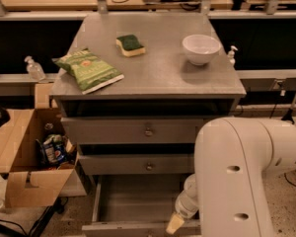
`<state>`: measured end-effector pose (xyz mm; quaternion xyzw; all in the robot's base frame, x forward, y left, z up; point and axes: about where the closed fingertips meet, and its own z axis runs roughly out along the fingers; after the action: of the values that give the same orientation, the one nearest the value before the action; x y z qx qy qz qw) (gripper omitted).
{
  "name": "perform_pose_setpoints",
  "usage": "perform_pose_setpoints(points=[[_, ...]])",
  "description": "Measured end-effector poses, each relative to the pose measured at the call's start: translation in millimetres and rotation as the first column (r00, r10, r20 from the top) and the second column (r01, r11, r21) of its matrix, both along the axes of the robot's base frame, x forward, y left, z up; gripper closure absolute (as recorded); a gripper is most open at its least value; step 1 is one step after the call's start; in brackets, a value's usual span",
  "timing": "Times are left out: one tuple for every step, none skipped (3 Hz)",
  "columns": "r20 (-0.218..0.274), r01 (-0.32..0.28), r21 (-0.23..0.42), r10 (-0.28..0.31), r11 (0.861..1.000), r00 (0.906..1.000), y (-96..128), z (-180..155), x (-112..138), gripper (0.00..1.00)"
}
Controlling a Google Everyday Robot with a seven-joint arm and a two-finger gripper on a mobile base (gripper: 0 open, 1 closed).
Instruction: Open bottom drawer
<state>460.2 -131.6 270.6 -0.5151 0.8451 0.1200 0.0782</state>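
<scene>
The bottom drawer (138,204) of the grey cabinet stands pulled out, and its plain grey inside shows. Its front panel (123,229) lies at the bottom edge of the view, and only the top of its knob shows. My gripper (174,224) hangs at the end of the white arm (237,181), over the right part of the drawer's front edge. I cannot tell whether it touches the panel. The middle drawer (138,165) and the top drawer (138,130) above it are shut.
On the cabinet top (163,73) lie a green chip bag (88,69), a green and yellow sponge (130,45) and a white bowl (201,48). An open cardboard box (24,157) with packets stands on the floor at the left. Small bottles (33,68) stand on ledges at both sides.
</scene>
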Motion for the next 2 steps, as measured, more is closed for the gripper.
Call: perform_pose_setpoints(points=[[0.053, -0.065, -0.042, 0.067, 0.997, 0.9963, 4.0, 21.1, 21.8, 0.42], [0.117, -0.123, -0.038, 0.127, 0.992, 0.9850, -4.9, 27.5, 39.3, 0.65]])
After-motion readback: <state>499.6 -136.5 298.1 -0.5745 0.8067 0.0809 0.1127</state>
